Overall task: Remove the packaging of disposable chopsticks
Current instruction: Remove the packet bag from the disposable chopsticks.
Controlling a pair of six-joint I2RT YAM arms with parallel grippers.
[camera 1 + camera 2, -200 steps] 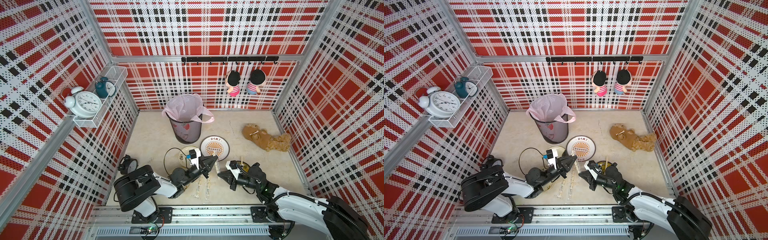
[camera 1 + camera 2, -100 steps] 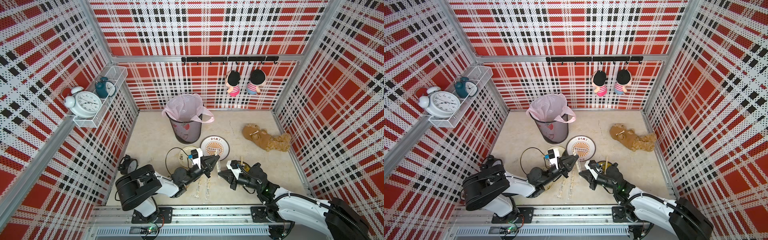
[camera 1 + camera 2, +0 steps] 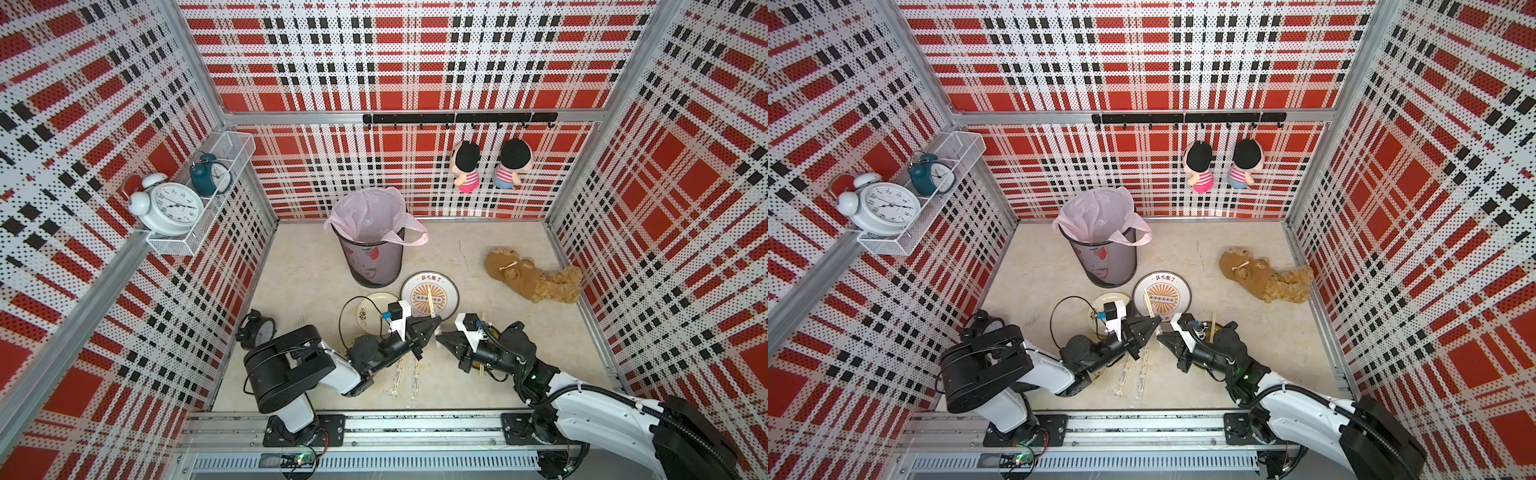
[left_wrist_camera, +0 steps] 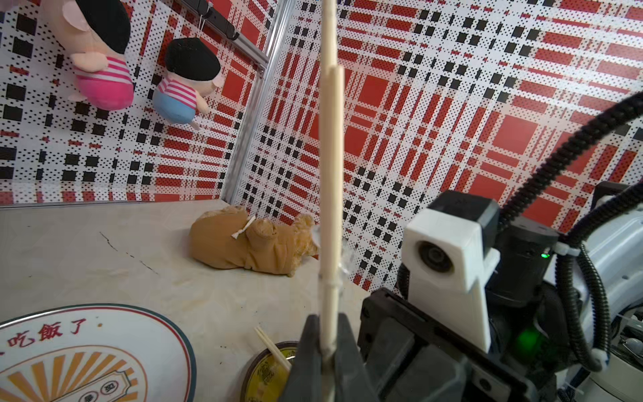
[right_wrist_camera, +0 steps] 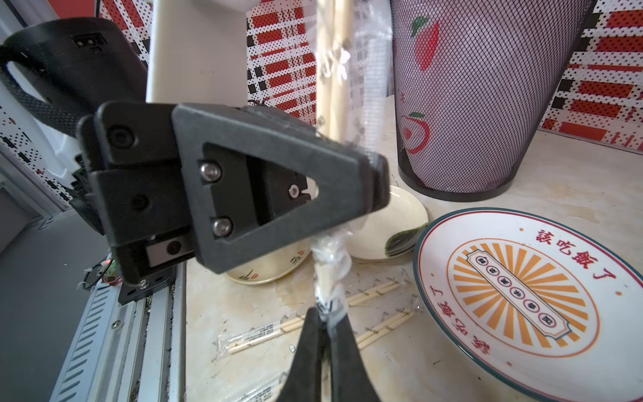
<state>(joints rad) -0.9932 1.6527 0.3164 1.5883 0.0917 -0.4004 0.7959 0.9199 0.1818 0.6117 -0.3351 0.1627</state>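
Clamping down with the left gripper (image 4: 327, 318) on a pair of thin pale wooden disposable chopsticks (image 4: 328, 174), held up off the table and poking out over the round white plate with the orange sunburst (image 5: 431, 264). Pinching tight with the right gripper (image 5: 325, 313) on the crumpled end of the transparent plastic sleeve (image 5: 330, 257), nose to nose with the left one. Seeing that sleeve bunched up between the two grippers, a dark logo right at the pinch, too scrunched to read.

Reading 該吃飯了 in red along the plate's rim; can't make out the smaller characters in its centre band. Spotting two more wrapped pairs (image 5: 374, 290) flat on the beige marbled tabletop (image 5: 400, 365) below, side by side, each with a strip of dark print, too blurred to read. Catching a bare pair (image 4: 273, 346) resting across a dark-rimmed yellow dish (image 4: 259, 377) beside the right arm, print unreadable there too. Noting a black wire-mesh bin with a pink liner and red fruit print (image 5: 487, 104) just behind the plate.
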